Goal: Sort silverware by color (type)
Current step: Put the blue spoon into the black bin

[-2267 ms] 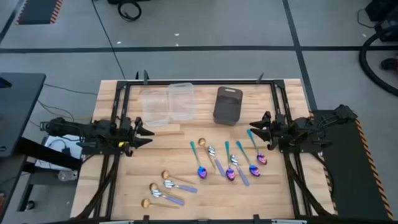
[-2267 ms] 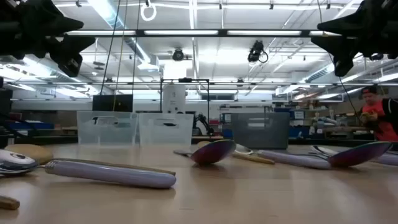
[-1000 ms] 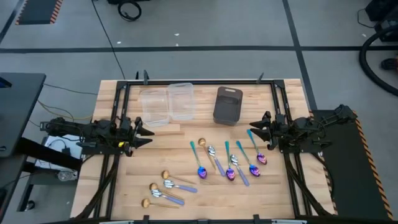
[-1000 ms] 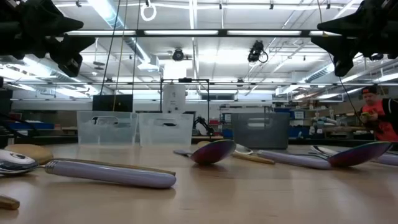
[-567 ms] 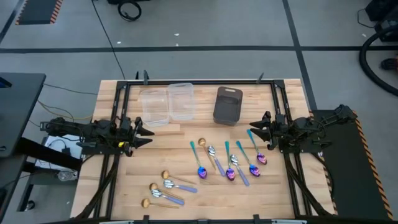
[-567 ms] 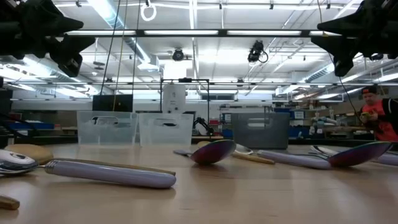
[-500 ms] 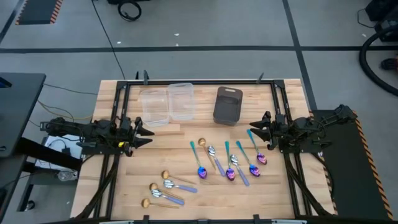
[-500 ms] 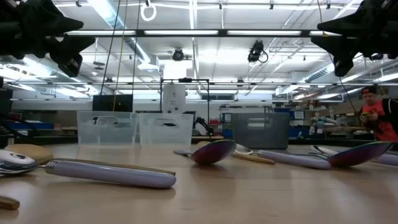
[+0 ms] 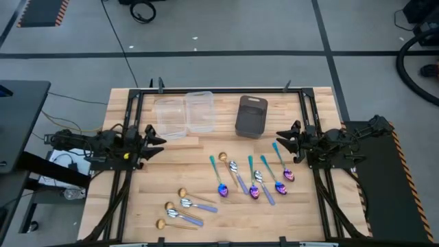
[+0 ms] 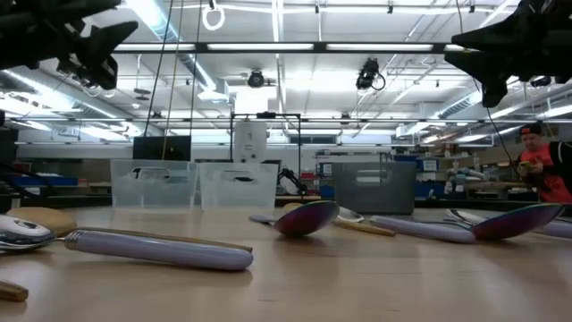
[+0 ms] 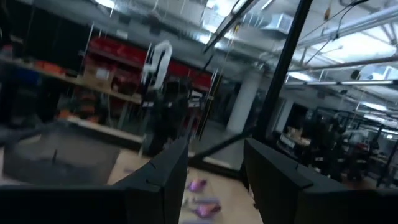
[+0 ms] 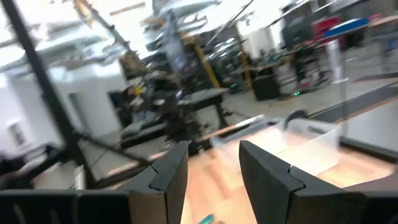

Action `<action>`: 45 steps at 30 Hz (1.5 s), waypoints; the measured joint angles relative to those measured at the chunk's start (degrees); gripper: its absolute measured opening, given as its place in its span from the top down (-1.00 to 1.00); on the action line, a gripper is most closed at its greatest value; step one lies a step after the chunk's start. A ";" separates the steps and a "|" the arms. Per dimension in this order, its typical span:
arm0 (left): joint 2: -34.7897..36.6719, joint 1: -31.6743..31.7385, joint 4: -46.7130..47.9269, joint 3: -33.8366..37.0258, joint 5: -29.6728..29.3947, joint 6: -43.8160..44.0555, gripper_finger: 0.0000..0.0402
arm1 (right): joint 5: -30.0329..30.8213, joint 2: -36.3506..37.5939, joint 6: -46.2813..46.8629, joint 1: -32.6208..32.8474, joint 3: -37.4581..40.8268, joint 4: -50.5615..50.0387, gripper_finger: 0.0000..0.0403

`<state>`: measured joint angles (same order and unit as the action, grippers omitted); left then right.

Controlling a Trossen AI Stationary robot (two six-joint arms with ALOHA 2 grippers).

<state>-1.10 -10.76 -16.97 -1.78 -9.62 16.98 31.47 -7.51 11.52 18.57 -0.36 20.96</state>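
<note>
Several small spoons lie flat on the wooden table. Iridescent blue-purple ones with teal handles [image 9: 220, 177] and silver ones with lavender handles [image 9: 239, 177] lie right of centre. Gold ones [image 9: 183, 194] lie mostly toward the near left, beside more lavender-handled ones [image 9: 197, 204]. My left gripper [image 9: 159, 141] [image 10: 107, 58] [image 11: 214, 180] hovers open over the table's left side, above and clear of the spoons. My right gripper [image 9: 280, 136] [image 10: 474, 67] [image 12: 214, 174] hovers open over the right side, just beyond the teal handle of the rightmost spoon [image 9: 282, 163].
Two clear plastic bins [image 9: 170, 116] [image 9: 200, 111] and a dark grey bin [image 9: 251, 116] stand in a row at the far side. A black frame [image 9: 219, 90] runs along the table's edges. Bare wood lies between the bins and the spoons. A person in red [image 10: 541, 170] shows far behind.
Both grippers have risen slightly and shifted a little toward the far edge, their fingers tipping upward. The spoons and bins have stayed where they were.
</note>
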 joint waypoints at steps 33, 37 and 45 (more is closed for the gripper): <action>-12.77 8.59 6.64 -7.37 -9.82 -8.41 0.31 | -3.13 -31.40 2.43 -15.67 -10.72 7.65 0.25; -18.72 7.98 7.51 -7.21 -5.49 -5.68 0.32 | -5.33 -41.77 3.81 -13.66 -17.64 0.97 0.25; -27.50 1.90 6.16 -7.21 -7.56 -2.32 0.30 | -1.99 -60.19 6.34 -7.41 -33.73 -15.07 0.25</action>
<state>-28.60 -8.87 -10.81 -8.99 -17.18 14.66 29.48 -67.70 17.85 11.15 -34.10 5.90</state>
